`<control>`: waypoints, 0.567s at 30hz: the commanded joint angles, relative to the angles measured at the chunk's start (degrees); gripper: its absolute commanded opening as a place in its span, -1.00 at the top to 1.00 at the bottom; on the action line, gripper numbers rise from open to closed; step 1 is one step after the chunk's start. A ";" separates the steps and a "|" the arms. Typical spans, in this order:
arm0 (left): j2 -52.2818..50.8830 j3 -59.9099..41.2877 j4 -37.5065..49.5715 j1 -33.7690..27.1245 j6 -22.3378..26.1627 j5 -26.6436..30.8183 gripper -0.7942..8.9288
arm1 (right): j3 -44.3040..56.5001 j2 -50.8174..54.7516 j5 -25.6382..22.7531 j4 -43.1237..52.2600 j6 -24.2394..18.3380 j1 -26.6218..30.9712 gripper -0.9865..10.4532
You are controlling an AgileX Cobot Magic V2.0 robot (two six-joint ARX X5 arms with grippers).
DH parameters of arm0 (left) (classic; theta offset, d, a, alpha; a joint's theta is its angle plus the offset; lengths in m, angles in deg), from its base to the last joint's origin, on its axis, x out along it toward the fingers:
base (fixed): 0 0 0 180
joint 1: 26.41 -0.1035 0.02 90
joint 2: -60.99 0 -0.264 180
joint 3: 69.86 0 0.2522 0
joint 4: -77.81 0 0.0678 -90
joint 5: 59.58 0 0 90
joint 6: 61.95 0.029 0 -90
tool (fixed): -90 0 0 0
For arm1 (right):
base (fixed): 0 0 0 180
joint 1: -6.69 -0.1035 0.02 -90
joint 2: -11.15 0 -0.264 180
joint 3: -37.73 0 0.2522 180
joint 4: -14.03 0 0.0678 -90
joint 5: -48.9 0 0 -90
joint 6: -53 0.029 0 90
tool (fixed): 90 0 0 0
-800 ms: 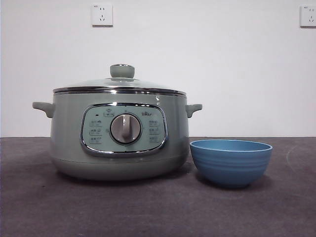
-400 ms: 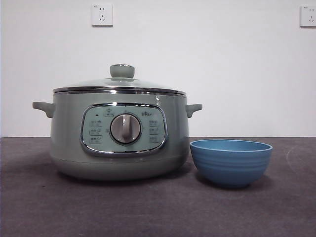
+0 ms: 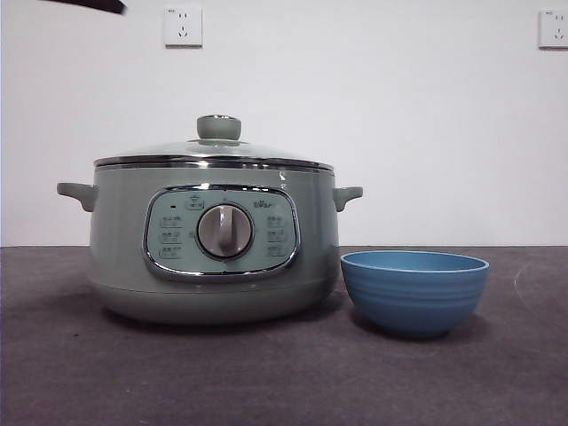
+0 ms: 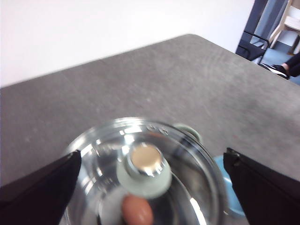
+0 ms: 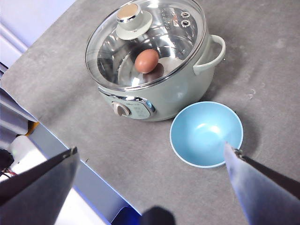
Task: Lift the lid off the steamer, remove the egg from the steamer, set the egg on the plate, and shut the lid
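The pale green steamer [image 3: 213,257] stands left of the table's middle, with the glass lid [image 3: 213,153] shut on it. In the left wrist view my left gripper [image 4: 152,157] hangs open above the lid [image 4: 187,187], its jaws wide on either side of the green knob [image 4: 143,168]; nothing is held. Through the glass the brownish egg [image 4: 137,211] lies inside. My right gripper [image 5: 149,151] is open, high above the table, off to the front right of the steamer [image 5: 159,89]; the egg [image 5: 146,60] shows under the lid [image 5: 178,33]. The blue plate [image 3: 414,291] stands right of the steamer and holds nothing [image 5: 206,134].
A black arm tip [image 3: 89,4] shows at the top left corner of the front view. Two wall sockets [image 3: 183,27] are on the white wall behind. The grey table [image 3: 284,373] ends in an edge [image 5: 70,145] near the steamer's front.
A black arm tip has come into the top left corner of the front view. The steamer, lid and plate stay in place.
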 commanded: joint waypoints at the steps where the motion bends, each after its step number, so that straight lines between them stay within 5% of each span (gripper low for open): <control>1: 4.20 0.57 2.84 1.90 1.36 2.27 -0.26 | -0.11 -0.24 -0.02 0.35 0.00 -0.13 -0.17; 17: 20.57 0.66 11.80 9.09 3.04 11.89 -0.26 | -0.11 -0.31 -0.22 0.31 0.00 -0.13 -0.16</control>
